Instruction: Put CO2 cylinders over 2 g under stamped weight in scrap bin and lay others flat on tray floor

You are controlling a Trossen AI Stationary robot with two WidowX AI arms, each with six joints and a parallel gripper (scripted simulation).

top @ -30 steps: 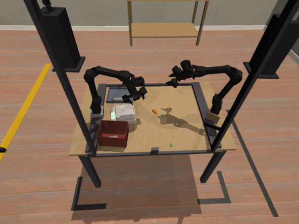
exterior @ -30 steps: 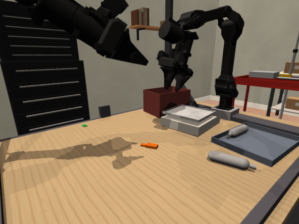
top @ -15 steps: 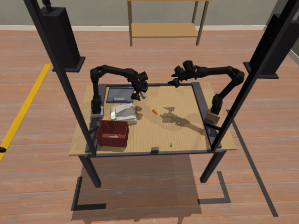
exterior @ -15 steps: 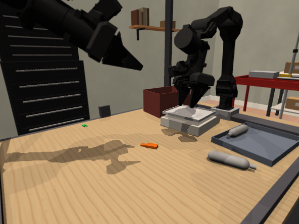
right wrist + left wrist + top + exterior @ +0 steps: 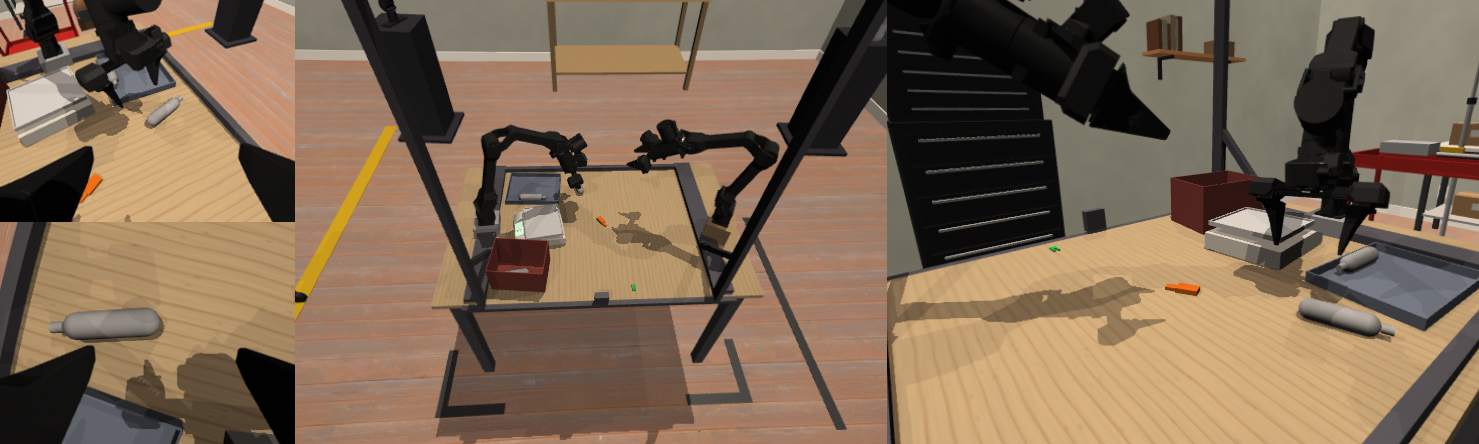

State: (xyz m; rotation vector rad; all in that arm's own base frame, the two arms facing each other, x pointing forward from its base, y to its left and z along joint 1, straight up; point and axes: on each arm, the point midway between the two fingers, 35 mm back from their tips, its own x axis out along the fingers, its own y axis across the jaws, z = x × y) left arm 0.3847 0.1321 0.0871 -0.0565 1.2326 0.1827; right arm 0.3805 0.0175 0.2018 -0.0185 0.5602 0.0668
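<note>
Cylinder (image 5: 579, 191) (image 5: 1339, 317) (image 5: 113, 323) (image 5: 163, 112) lies on the tabletop beside the tray (image 5: 510, 189) (image 5: 1367, 297) (image 5: 134, 407) (image 5: 148, 93).

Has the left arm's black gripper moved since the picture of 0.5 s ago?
Yes. In the exterior view, the black left gripper went from above the white scale towards the blue-grey tray.
</note>
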